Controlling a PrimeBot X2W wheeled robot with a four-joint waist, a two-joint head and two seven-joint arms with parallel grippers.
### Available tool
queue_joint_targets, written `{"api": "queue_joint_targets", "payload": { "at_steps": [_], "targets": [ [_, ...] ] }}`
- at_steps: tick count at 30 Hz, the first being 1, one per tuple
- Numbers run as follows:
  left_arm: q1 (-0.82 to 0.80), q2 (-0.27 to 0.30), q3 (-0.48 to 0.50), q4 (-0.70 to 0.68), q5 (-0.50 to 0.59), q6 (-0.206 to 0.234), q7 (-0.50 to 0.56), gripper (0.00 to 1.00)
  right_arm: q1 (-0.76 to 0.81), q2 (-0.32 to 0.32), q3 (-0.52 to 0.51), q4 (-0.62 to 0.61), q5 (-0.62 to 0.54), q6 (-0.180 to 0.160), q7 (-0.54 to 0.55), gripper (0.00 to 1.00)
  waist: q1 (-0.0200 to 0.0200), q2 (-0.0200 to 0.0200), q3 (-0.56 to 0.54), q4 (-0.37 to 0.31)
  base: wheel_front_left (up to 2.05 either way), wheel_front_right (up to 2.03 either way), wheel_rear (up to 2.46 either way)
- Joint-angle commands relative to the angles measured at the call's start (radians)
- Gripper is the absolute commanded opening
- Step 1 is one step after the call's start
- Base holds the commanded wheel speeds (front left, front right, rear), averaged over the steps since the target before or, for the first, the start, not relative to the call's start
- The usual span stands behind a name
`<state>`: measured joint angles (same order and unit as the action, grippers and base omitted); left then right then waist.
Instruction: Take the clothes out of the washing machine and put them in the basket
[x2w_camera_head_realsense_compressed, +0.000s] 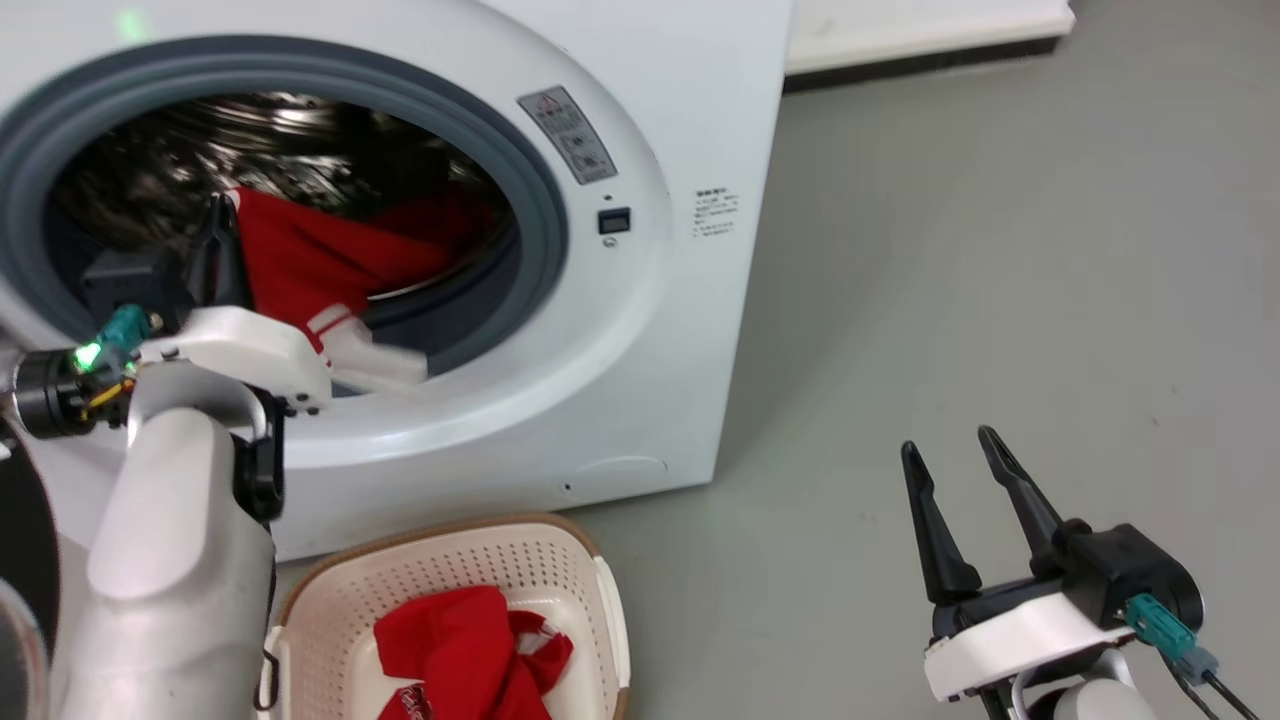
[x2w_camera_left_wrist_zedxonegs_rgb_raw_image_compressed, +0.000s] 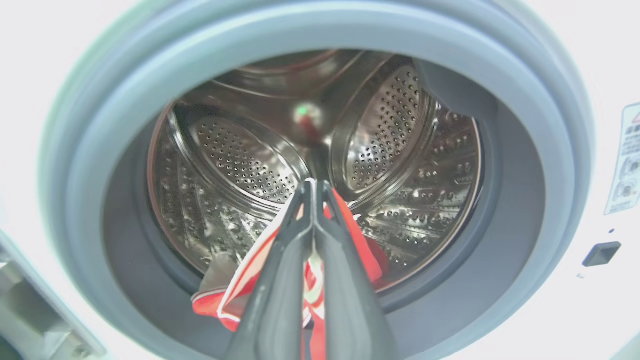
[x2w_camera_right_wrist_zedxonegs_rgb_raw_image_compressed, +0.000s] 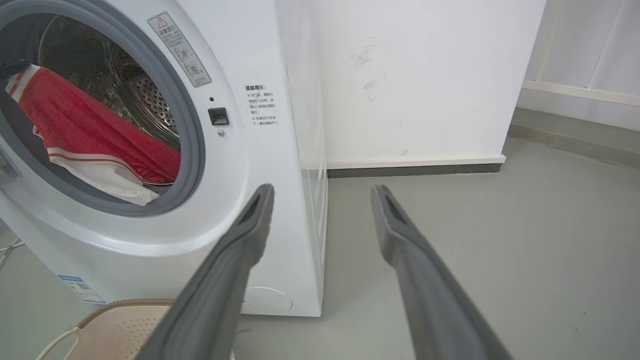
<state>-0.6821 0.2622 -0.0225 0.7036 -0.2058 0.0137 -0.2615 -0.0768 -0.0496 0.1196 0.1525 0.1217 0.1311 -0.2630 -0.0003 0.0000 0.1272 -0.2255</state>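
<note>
Up close, the left arm's pale forearm (x2w_camera_head_realsense_compressed: 170, 540) stretches up to the big white washing machine (x2w_camera_head_realsense_compressed: 640, 330), whose grey ring (x2w_camera_head_realsense_compressed: 545, 215) frames the steel drum (x2w_camera_left_wrist_zedxonegs_rgb_raw_image_compressed: 240, 160), and on the floor (x2w_camera_head_realsense_compressed: 1000, 250) just in front sits the cream basket (x2w_camera_head_realsense_compressed: 470, 565) with one crumpled red garment (x2w_camera_head_realsense_compressed: 460, 650) lying in it. At the drum's mouth a striped red garment (x2w_camera_head_realsense_compressed: 310, 255) hangs over the grey ring, white trim spilling outward, and the left pincer (x2w_camera_left_wrist_zedxonegs_rgb_raw_image_compressed: 315, 186) is clenched on its upper edge! Off to the right, well apart from the machine, the right pincer (x2w_camera_head_realsense_compressed: 948, 441) hovers above the floor released, fingers spread, gripping nothing.
</note>
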Motion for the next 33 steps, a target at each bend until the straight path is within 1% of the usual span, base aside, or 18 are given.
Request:
{"api": "queue_joint_targets", "payload": {
  "at_steps": [1,10,19,20,24,29,33],
  "targets": [
    [0.025,-0.011,0.001,-0.026,0.004,-0.003,-0.005,0.0,0.017,-0.001,-0.005,0.001,-0.007,-0.001,-0.003,1.0,0.0003,0.0,-0.039,0.032,0.0,0.0,0.0],
    [0.181,-0.045,-0.015,-0.346,0.036,-0.005,-0.005,0.0,0.064,-0.001,-0.027,-0.021,-0.014,-0.001,0.012,1.0,0.0003,0.0,-0.082,0.076,0.0,0.0,0.0],
    [0.254,-0.051,-0.063,-0.7,0.066,0.002,0.01,0.0,0.09,-0.001,-0.027,-0.05,-0.011,-0.001,0.033,1.0,0.0003,0.0,-0.095,0.119,0.0,0.0,0.0],
    [0.265,-0.052,-0.072,-0.782,0.073,0.005,0.022,0.0,0.094,-0.001,-0.027,-0.053,-0.01,-0.001,0.033,1.0,0.0003,0.0,-0.096,0.125,0.0,0.0,0.0],
    [0.298,-0.046,-0.079,-0.908,0.077,0.014,0.054,0.0,0.098,-0.001,-0.023,-0.058,-0.01,-0.001,0.038,1.0,0.0003,0.0,-0.095,0.131,0.0,0.0,0.0],
    [0.373,-0.052,-0.08,-1.001,0.073,0.039,0.087,0.0,0.103,-0.001,-0.024,-0.067,-0.004,-0.001,0.037,1.0,0.0003,0.0,-0.082,0.135,0.0,0.0,0.0],
    [0.458,-0.07,-0.076,-0.958,0.05,0.057,0.105,0.0,0.084,-0.001,-0.021,-0.067,0.003,-0.001,0.033,1.0,0.0003,0.0,-0.055,0.134,0.0,0.0,0.0]
  ]
}}
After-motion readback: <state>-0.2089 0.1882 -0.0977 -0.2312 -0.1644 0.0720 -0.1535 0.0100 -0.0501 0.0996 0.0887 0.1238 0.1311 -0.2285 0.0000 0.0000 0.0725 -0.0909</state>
